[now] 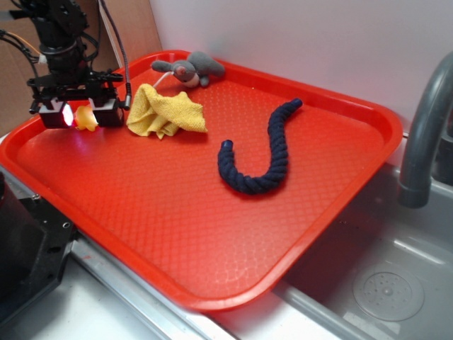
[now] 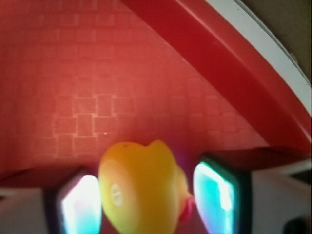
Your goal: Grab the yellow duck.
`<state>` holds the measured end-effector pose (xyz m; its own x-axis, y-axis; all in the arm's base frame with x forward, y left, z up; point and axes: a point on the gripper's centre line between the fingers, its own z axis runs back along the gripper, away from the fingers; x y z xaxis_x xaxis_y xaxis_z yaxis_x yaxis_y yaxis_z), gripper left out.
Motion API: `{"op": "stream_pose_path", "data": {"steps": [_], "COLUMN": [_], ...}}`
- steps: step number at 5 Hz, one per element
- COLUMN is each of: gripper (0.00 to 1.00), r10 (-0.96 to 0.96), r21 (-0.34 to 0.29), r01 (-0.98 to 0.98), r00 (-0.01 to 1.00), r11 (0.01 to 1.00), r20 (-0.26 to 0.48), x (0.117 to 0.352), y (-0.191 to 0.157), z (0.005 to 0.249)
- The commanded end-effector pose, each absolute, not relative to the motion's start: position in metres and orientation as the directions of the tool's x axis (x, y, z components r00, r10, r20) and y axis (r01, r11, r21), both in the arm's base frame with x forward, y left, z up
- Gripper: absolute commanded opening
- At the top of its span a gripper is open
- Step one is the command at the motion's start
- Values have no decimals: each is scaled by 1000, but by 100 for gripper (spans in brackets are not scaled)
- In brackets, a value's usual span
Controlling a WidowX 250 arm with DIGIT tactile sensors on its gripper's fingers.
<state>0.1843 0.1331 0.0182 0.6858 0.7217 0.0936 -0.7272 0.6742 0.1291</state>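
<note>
The yellow duck point(image 1: 86, 119) is a tiny glossy toy at the tray's far left corner. My gripper point(image 1: 83, 115) is closing on it, with a glowing pad on each side. In the wrist view the yellow duck point(image 2: 139, 190) fills the gap of the gripper point(image 2: 148, 195). Its flat underside with a round plug faces the camera. The left pad point(image 2: 80, 204) is beside its body and the right pad point(image 2: 219, 190) faces its beak side. I cannot tell whether the duck touches the tray floor.
The red tray point(image 1: 340, 177) also holds a crumpled yellow cloth point(image 1: 166, 112) just right of the gripper, a grey plush mouse point(image 1: 191, 69) at the back rim and a dark blue rope point(image 1: 258, 156) mid-tray. The tray rim point(image 2: 234, 63) curves close by. A grey faucet point(image 1: 425, 127) stands right.
</note>
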Motion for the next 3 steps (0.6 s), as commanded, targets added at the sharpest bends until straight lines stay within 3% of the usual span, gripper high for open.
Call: {"op": "stream_pose_path", "data": {"steps": [1,2,3], "gripper": [0,0,0], "r10": [613,468,322], "r21": [148,155,150], "r01": [-621,-490,-350], "r00": [783,869,929], "r11": [769,858,925], "r20": [101,159,183], "x": [175,181,165], "y": [137,110,62], "z": [44,94,144]}}
